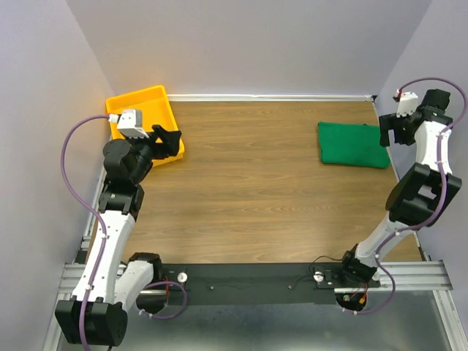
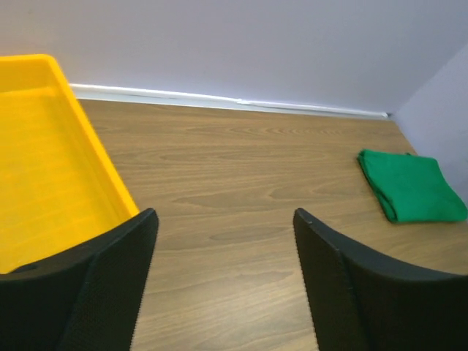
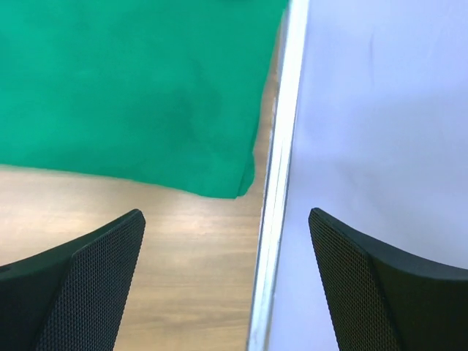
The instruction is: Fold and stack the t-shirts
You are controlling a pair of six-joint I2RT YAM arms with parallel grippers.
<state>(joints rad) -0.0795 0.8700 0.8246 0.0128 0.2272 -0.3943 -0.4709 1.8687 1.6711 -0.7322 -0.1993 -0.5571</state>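
- The t-shirt (image 1: 353, 144) was a plain dark green cloth, folded down into a compact, roughly rectangular packet.
- It lay flat on the wooden surface (image 1: 248, 183), in the far right part, with its right edge close to the side wall (image 3: 380, 110).
- From my left wrist, the t-shirt (image 2: 412, 184) showed a thick, doubled edge along its left side, and its top looked smooth with only faint creases.
- From my right wrist, the green cloth (image 3: 131, 88) filled the upper left of the view. One of its corners ended just beside the pale strip where the surface met the wall.
- My right hand (image 1: 390, 130) was at the right edge of the t-shirt, beside the wall. Its fingers were spread wide apart and held nothing.
- In the right wrist view, one finger (image 3: 88, 285) hung over bare wood just short of the cloth and the other hung in front of the wall. I could not tell whether either fingertip touched the cloth.
- My left hand (image 1: 167, 139) was far across the surface from the t-shirt, at the near right corner of a yellow tray (image 1: 139, 99) in the far left corner.
- Its fingers were also spread, with only bare wood showing between them, and they gripped nothing.
- In the left wrist view, my left finger (image 2: 110, 285) overlapped the tray's rim, but I could not tell whether it touched it.
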